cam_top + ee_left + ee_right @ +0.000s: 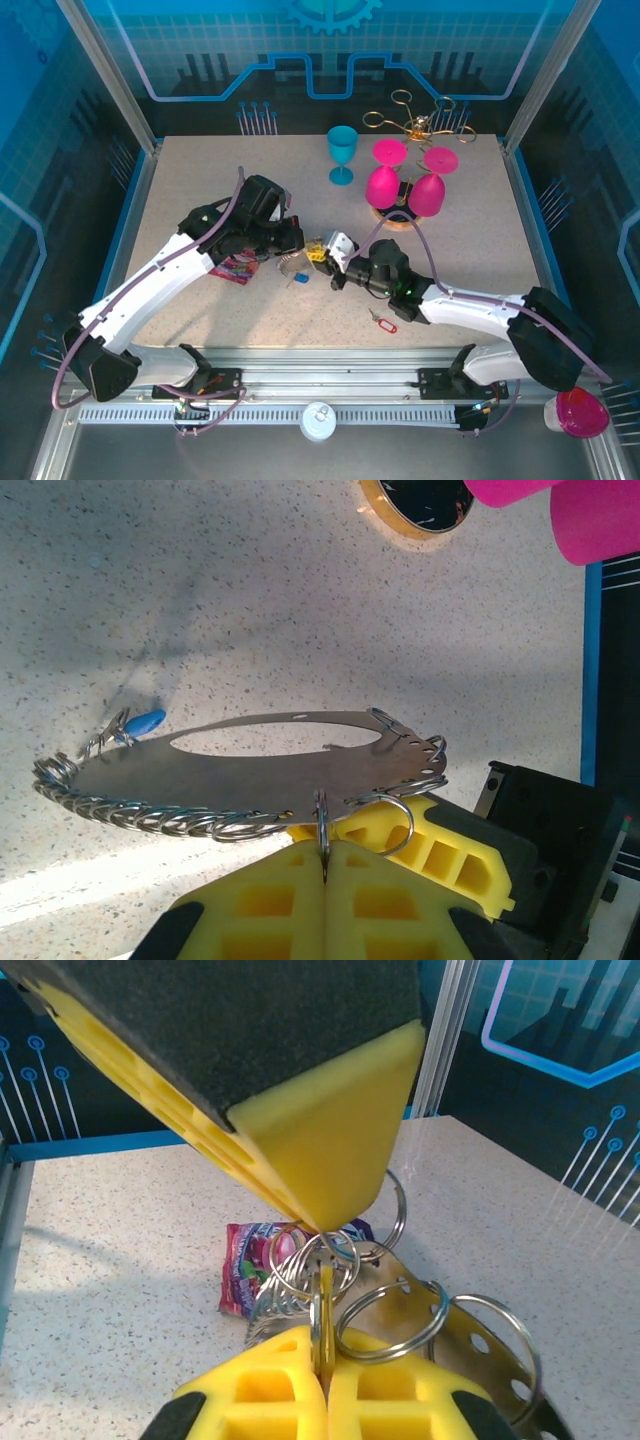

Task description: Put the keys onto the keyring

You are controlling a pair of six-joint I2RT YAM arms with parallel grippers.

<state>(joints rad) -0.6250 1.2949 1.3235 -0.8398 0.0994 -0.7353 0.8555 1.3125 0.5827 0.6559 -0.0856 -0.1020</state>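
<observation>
The keyring (pixel 250 770) is a flat grey metal oval with several split rings along its edge, held level well above the table. My left gripper (pixel 323 848) is shut on one of those rings. Facing it, my right gripper (pixel 322 1345) is shut on a split ring of the keyring, pinched edge-on. In the top view the left gripper (pixel 303 240) and the right gripper (pixel 333 258) meet over the table's middle. A blue-headed key (pixel 143 721) hangs at the keyring's far end. A red-headed key (pixel 383 322) lies loose on the table by the right forearm.
A pink candy wrapper (pixel 235 268) lies under the left wrist. Two upturned pink goblets (pixel 385 185), a teal goblet (pixel 342 152) and a gold wire rack (pixel 415 120) stand at the back. The rack's round base stands by the goblets.
</observation>
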